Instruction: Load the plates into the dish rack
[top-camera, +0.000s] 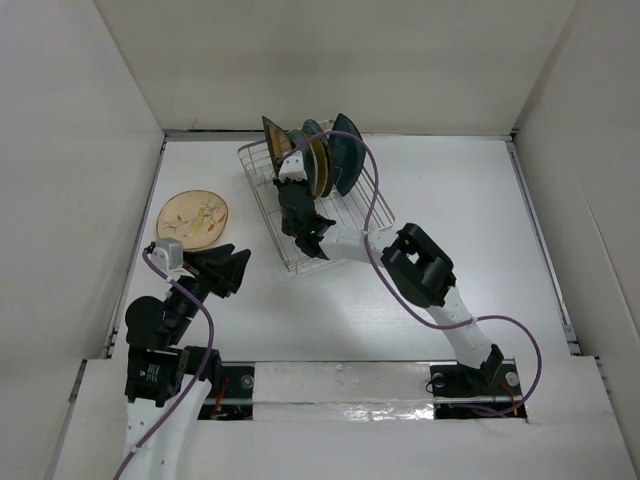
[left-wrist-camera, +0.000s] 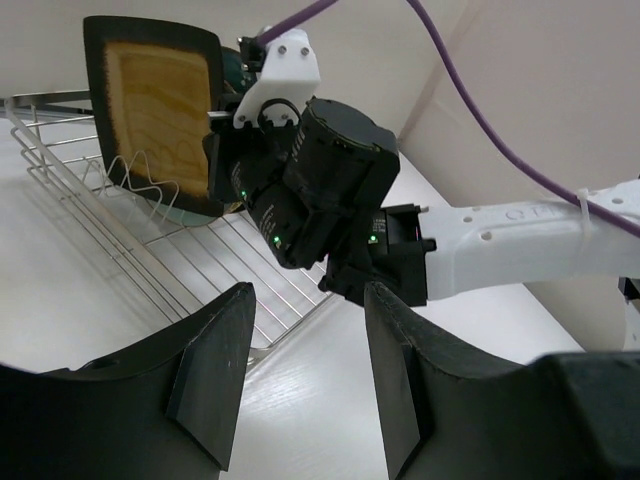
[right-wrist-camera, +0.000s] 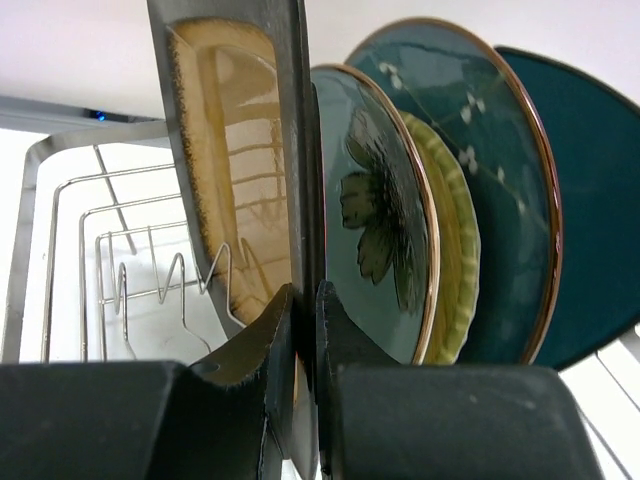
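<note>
The silver wire dish rack stands mid-table. Several plates stand upright at its far end: a teal flower plate, a yellow-green plate, a glossy teal plate and a dark teal squarish plate. My right gripper is shut on the side edge of the mustard square black-rimmed plate, which stands upright in the rack at the near end of the row. The tan plate with a drawing lies flat on the table at the left. My left gripper is open and empty just right of it.
The right arm reaches over the rack, in front of the left wrist camera. White walls enclose the table on the left, back and right. The near half of the rack holds only bare wire dividers.
</note>
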